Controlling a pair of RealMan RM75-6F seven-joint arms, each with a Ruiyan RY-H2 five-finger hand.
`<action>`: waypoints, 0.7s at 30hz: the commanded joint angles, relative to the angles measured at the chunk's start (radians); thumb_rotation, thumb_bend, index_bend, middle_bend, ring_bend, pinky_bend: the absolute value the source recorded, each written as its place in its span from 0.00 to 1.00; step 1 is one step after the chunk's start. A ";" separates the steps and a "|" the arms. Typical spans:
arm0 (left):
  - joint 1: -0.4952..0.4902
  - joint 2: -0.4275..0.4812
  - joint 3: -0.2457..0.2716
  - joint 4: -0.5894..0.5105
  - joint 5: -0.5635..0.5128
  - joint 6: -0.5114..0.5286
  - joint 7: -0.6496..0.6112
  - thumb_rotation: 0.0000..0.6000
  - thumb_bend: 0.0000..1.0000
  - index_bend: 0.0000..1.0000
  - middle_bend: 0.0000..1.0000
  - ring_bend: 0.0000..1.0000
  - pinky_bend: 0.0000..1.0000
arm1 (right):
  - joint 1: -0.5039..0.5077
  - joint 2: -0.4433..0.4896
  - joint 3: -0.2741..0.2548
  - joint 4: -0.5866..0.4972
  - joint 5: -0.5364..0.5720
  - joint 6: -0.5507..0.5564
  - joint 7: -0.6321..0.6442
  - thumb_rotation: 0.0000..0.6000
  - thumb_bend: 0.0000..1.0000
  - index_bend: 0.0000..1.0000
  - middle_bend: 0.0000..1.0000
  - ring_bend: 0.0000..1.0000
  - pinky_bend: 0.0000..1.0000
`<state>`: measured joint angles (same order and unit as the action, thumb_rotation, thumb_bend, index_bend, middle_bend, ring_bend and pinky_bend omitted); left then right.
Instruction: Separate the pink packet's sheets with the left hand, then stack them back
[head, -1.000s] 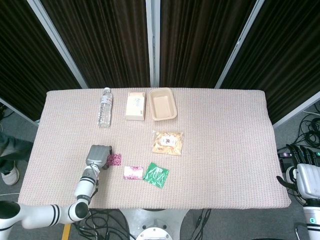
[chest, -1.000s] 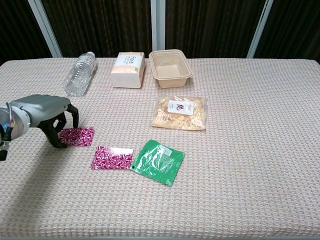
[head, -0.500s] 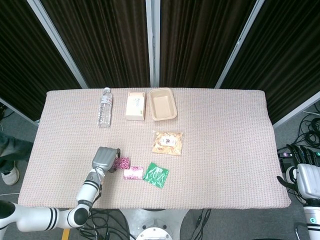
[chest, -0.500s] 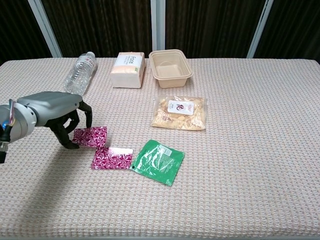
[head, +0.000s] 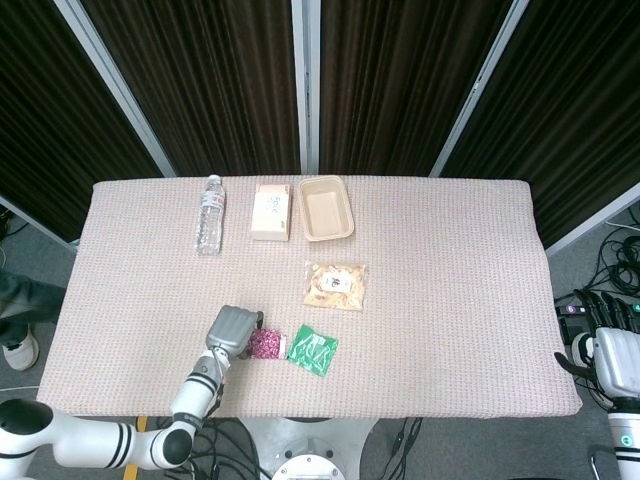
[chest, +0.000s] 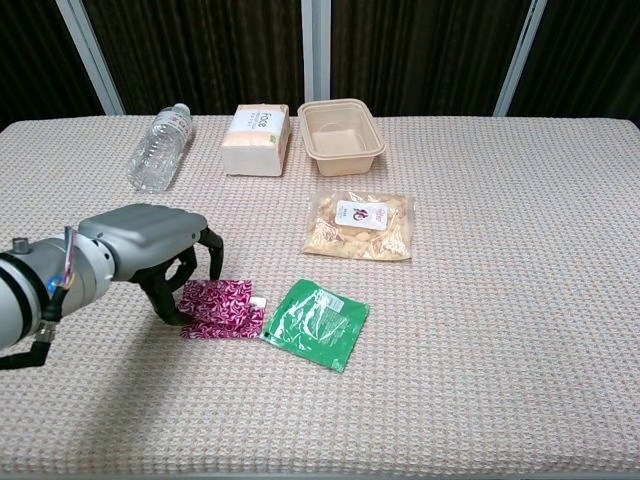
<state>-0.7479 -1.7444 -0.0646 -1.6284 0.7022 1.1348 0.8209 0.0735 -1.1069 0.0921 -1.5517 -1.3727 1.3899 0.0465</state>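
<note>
Two pink patterned packet sheets (chest: 222, 306) lie near the table's front left, one overlapping the other (head: 266, 343). My left hand (chest: 165, 262) sits over their left end, fingers curled down and touching the upper sheet (chest: 212, 294). In the head view the left hand (head: 231, 330) covers the sheets' left part. A green packet (chest: 315, 322) lies against the sheets' right edge. My right hand (head: 612, 360) rests off the table at the far right, holding nothing that I can see.
A snack bag (chest: 359, 224) lies mid-table. At the back stand a tan tray (chest: 342, 124), a tissue pack (chest: 256, 127) and a lying water bottle (chest: 158, 148). The table's front edge (head: 400, 412) runs close below the packets.
My left hand has slid right with one pink sheet, bringing it from well left of the other sheet to lie on top of it.
</note>
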 joint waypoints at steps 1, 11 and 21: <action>-0.004 -0.010 0.000 -0.003 -0.009 0.008 0.015 1.00 0.26 0.49 0.86 0.85 0.94 | -0.001 -0.001 -0.001 0.002 0.000 -0.001 0.001 1.00 0.05 0.08 0.09 0.01 0.00; -0.020 -0.036 -0.016 -0.005 -0.064 0.026 0.061 1.00 0.26 0.49 0.86 0.85 0.94 | -0.001 -0.003 -0.001 0.010 0.002 -0.004 0.010 1.00 0.05 0.09 0.09 0.01 0.00; -0.020 -0.037 -0.012 -0.008 -0.071 0.034 0.066 1.00 0.25 0.48 0.86 0.85 0.94 | 0.000 -0.003 -0.002 0.013 0.002 -0.008 0.015 1.00 0.05 0.08 0.09 0.01 0.00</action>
<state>-0.7679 -1.7814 -0.0767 -1.6361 0.6313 1.1684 0.8874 0.0734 -1.1102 0.0901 -1.5389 -1.3705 1.3814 0.0620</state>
